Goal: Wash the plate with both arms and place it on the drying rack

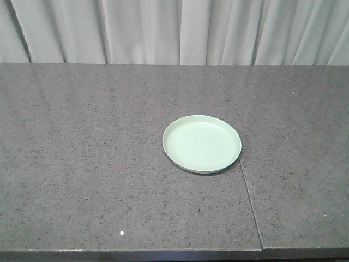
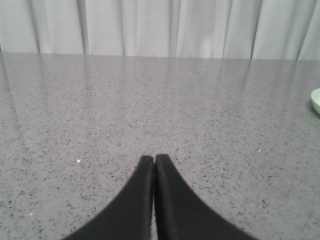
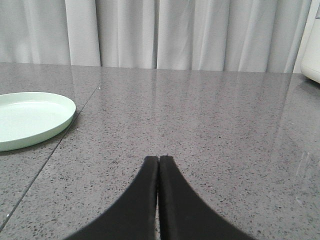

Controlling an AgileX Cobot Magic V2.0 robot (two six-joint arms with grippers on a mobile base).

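The pale mint-green plate [image 1: 202,144] lies flat and empty on the grey speckled counter [image 1: 98,164], a little right of centre. In the left wrist view only its rim edge, the plate [image 2: 316,101], shows at the far right. In the right wrist view the plate [image 3: 27,120] sits at the left. My left gripper [image 2: 154,157] is shut with nothing in it, low over bare counter well left of the plate. My right gripper [image 3: 159,158] is also shut and empty, to the right of the plate. The drying rack is out of view. Neither arm shows in the front view.
A seam [image 1: 250,202] in the counter runs from beside the plate to the front edge. White curtains [image 1: 174,30] hang behind the counter. A white appliance corner [image 3: 312,55] stands at the far right of the right wrist view.
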